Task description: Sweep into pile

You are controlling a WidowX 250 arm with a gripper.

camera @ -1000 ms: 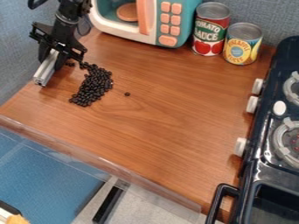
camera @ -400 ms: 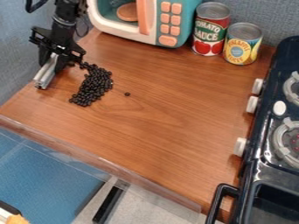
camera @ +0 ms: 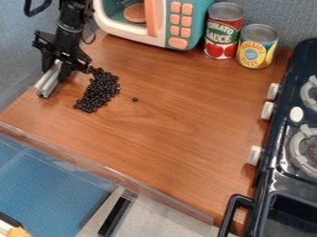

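The black gripper (camera: 55,68) hangs at the upper left of the table, shut on a grey sweeping bar (camera: 49,79) that slants down toward the table's left edge. Just right of the gripper lies an elongated heap of small black beans (camera: 98,91), apart from the bar. One loose bean (camera: 135,99) rests a little to the right of the heap. The gripper hides part of the tabletop behind it.
A toy microwave (camera: 161,23) stands at the back, with a red tomato can (camera: 223,31) and a pineapple can (camera: 256,46) beside it. The toy stove (camera: 278,152) borders the wooden table (camera: 180,139) on the right. A clear strip (camera: 105,171) runs along the front edge.
The gripper and the grey bar have moved slightly down toward the front edge. Beans seen beside the gripper earlier are now behind it. The main heap has not moved.
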